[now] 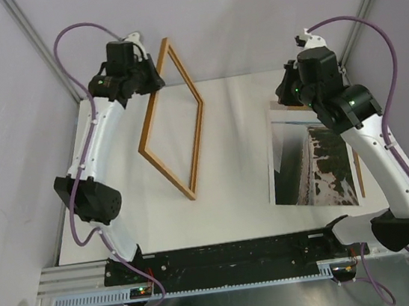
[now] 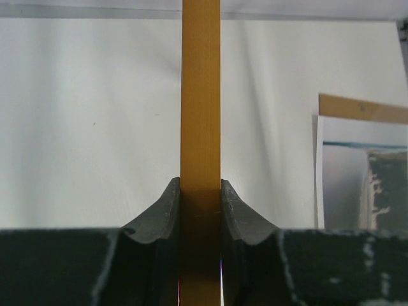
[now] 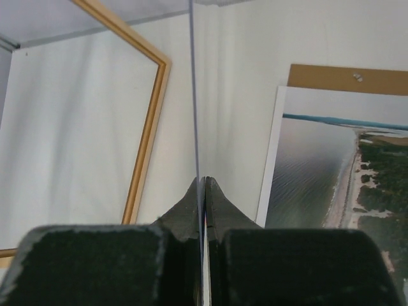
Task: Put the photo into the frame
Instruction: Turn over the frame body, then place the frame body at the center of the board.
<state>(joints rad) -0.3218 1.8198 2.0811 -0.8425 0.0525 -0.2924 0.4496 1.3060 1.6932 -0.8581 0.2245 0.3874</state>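
The wooden frame (image 1: pixel 197 148) stands tilted over the left half of the white table, its left side raised. My left gripper (image 1: pixel 156 80) is shut on one of its rails. In the left wrist view that light wood rail (image 2: pixel 200 95) runs straight up between the two fingers, and the left gripper (image 2: pixel 200 191) presses it from both sides. The photo (image 1: pixel 311 161), an aerial coastline print, lies flat at the right. Above its far end, my right gripper (image 1: pixel 285 91) is shut on a thin clear sheet (image 3: pixel 194 95) seen edge-on between the right gripper's (image 3: pixel 205 182) jaws.
A brown backing board (image 3: pixel 344 80) lies under the photo (image 3: pixel 319 166) and sticks out at its far edge and right side (image 1: pixel 359 174). Grey walls with metal posts close in the table at the back and sides. The frame (image 3: pixel 146 127) also shows in the right wrist view.
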